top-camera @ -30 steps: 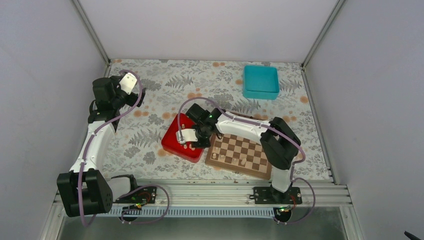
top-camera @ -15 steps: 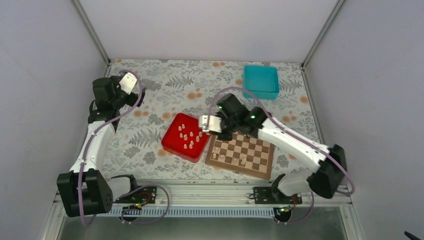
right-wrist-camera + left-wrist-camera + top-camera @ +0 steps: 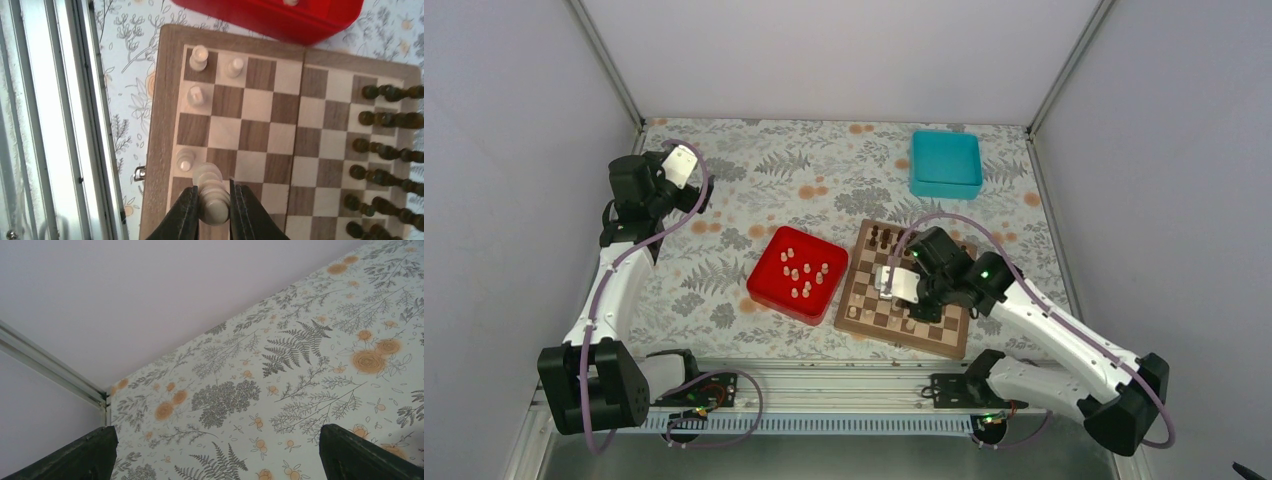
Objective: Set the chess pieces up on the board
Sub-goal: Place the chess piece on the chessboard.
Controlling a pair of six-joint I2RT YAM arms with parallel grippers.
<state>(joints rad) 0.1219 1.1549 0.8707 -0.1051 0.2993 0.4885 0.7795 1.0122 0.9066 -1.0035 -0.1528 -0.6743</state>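
My right gripper (image 3: 214,212) is shut on a pale chess piece (image 3: 212,192), its jaws pressed to both sides. It hangs over the near rows of the board (image 3: 255,135), close to a pale piece (image 3: 186,161) standing there. Three more pale pieces (image 3: 198,57) stand further along those rows. From above, the right gripper (image 3: 894,290) is over the board (image 3: 871,272). Several pale pieces (image 3: 804,275) lie in the red tray (image 3: 769,288). My left gripper (image 3: 217,440) (image 3: 682,165) is open and empty above bare tablecloth, far left of the board.
Dark pieces (image 3: 385,120) line the board's far rows. The red tray (image 3: 280,17) sits right against the board's left side. A teal box (image 3: 946,163) stands at the back right. An aluminium rail (image 3: 60,125) runs along the near table edge.
The right arm has swung from the red tray across to the board, carrying a pale piece. The left arm has not moved.
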